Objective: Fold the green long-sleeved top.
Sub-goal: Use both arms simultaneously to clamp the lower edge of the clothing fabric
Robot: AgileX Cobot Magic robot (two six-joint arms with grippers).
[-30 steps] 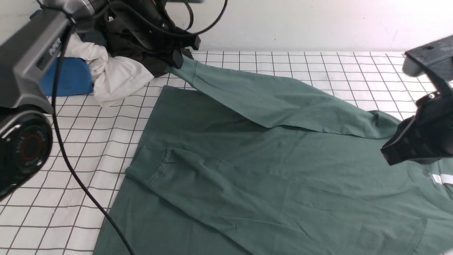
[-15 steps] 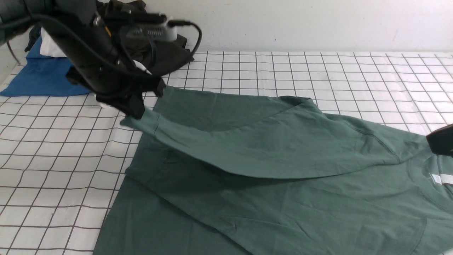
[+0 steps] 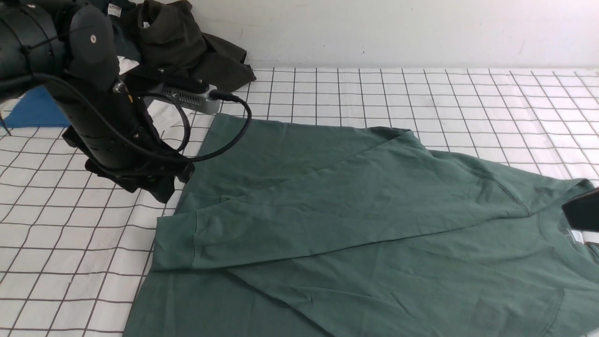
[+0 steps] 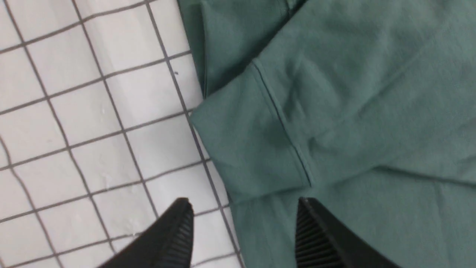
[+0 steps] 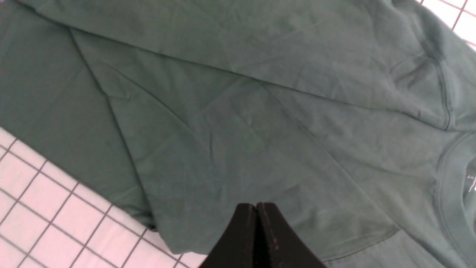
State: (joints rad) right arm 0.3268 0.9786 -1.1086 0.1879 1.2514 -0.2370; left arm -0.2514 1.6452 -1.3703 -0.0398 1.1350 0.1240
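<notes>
The green long-sleeved top (image 3: 355,224) lies spread on the checked table. One sleeve is folded across its body, and the cuff (image 3: 174,241) lies flat at the top's left edge. The ribbed neck with its white label (image 3: 578,236) is at the far right. My left gripper (image 3: 161,187) hovers just beyond the cuff, open and empty. In the left wrist view the left gripper (image 4: 243,208) has spread fingers (image 4: 178,230) just short of the cuff (image 4: 253,149). My right gripper (image 3: 582,213) is shut and empty at the right edge by the neck. In the right wrist view the right gripper (image 5: 256,206) hangs above the top's body (image 5: 238,111).
A pile of other clothes sits at the back left against the wall: a dark olive garment (image 3: 187,47) and a blue cloth (image 3: 32,112). The left arm's cable (image 3: 234,126) loops over the top's far corner. Bare checked tablecloth (image 3: 468,93) shows beyond the top.
My left gripper carried the sleeve from the far back toward the front left, laid it across the body and let go. My right arm drew back to the right edge.
</notes>
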